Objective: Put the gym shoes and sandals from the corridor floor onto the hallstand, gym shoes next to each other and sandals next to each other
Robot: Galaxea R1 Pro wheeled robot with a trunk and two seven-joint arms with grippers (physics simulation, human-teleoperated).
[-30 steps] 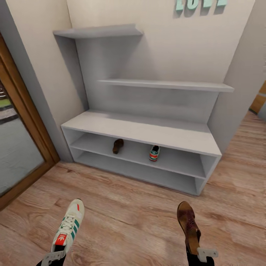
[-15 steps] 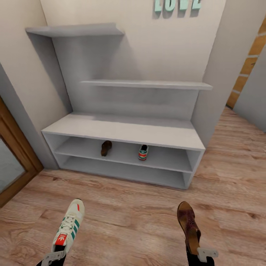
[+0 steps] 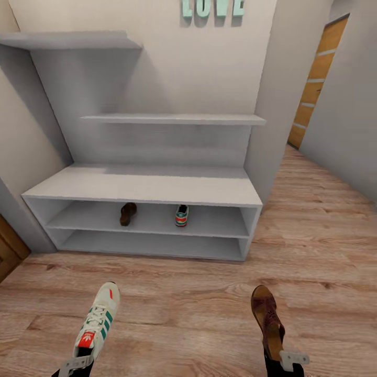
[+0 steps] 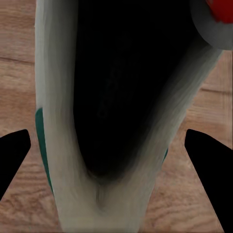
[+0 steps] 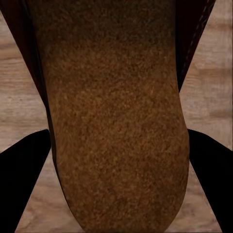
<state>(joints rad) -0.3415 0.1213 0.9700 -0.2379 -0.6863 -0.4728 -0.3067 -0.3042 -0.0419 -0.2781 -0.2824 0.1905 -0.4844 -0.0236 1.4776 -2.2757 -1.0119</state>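
Observation:
The pale grey hallstand point(image 3: 141, 186) stands against the wall ahead. On its upper shoe shelf sit one brown sandal point(image 3: 127, 213) and, apart to its right, one gym shoe point(image 3: 181, 215). Low in the head view, my left gripper point(image 3: 78, 361) is shut on the heel of the other white gym shoe point(image 3: 98, 320), held above the corridor floor point(image 3: 183, 309). My right gripper point(image 3: 285, 360) is shut on the heel of the second sandal point(image 3: 266, 319). In the wrist views, the gym shoe point(image 4: 116, 97) and the sandal's tan footbed point(image 5: 116, 121) sit between dark fingers point(image 4: 12, 155) point(image 5: 24, 170).
Two floating shelves point(image 3: 173, 119) hang above the bench, with teal wall lettering point(image 3: 212, 7) higher up. A wall corner point(image 3: 272, 104) juts out right of the hallstand; beyond it the corridor runs to an orange-brown door point(image 3: 317, 78). A wooden door frame point(image 3: 8, 251) edges the left.
The camera has swung right, so the hallstand has slid left in the picture and the far door has come into view. Both grippers hold their shoes as before.

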